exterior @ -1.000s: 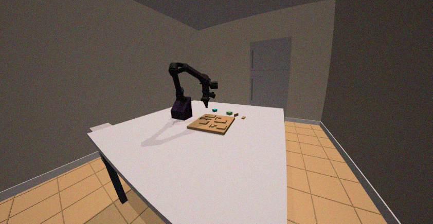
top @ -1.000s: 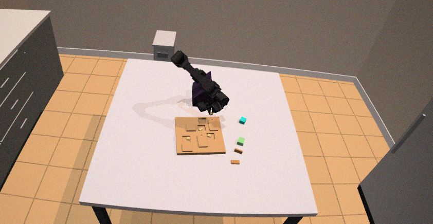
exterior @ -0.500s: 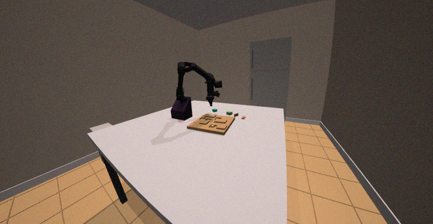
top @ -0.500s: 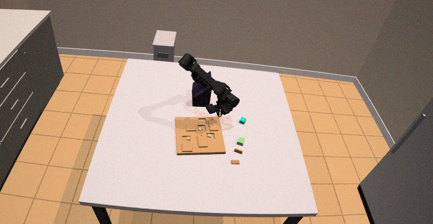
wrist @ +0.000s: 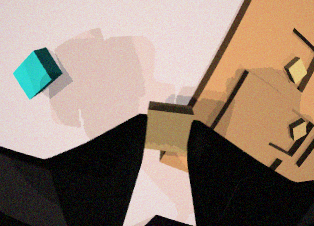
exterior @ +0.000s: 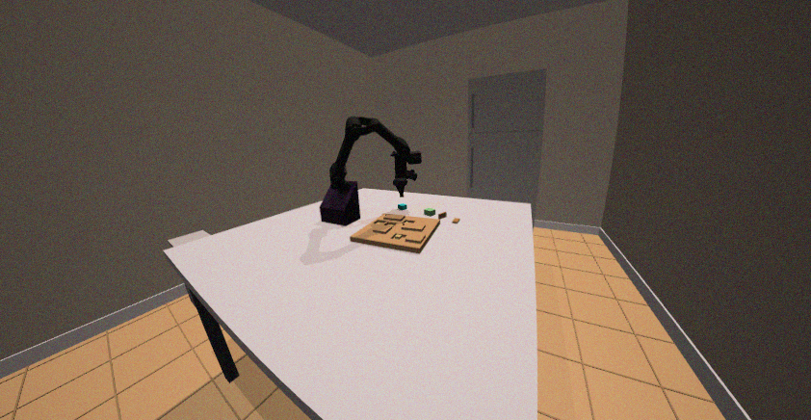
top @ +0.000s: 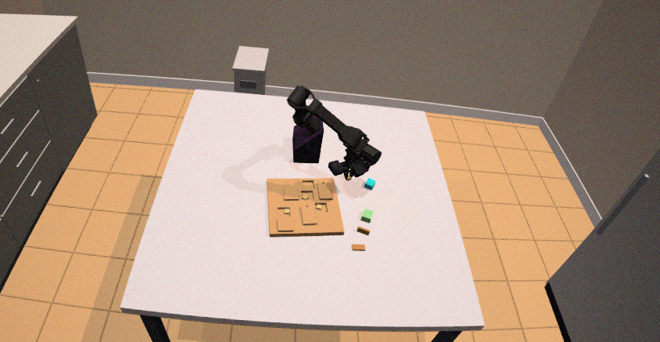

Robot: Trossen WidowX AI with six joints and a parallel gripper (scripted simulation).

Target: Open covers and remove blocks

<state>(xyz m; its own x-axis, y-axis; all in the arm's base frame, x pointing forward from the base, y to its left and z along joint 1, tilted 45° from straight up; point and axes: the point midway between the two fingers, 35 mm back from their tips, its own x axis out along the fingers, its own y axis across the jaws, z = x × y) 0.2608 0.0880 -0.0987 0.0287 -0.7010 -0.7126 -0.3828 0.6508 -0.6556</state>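
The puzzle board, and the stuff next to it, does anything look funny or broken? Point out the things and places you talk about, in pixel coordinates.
Two small brown pieces (top: 363,231) (exterior: 442,215) and (top: 358,247) (exterior: 456,221) lie loose beside the board (top: 272,205) (exterior: 385,241) (wrist: 272,20), unlike the coloured blocks. Maybe they came off it; I can't tell. Nothing looks clearly broken.

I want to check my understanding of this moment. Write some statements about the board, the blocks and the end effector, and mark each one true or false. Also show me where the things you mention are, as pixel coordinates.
1. The end effector (top: 349,176) (exterior: 402,195) (wrist: 168,125) holds a yellowish block (wrist: 169,130). True.
2. The cyan block (top: 369,183) (exterior: 402,206) (wrist: 34,74) lies in a well of the board. False: it rests on the table, beside the board (top: 273,201) (exterior: 363,237) (wrist: 270,25).
3. The green block (top: 367,215) (exterior: 430,211) rests on the table. True.
4. The end effector is open and carries nothing. False: it is shut on the yellowish block.
5. Every well is already without a block. False: small pale yellow pieces show in some wells.
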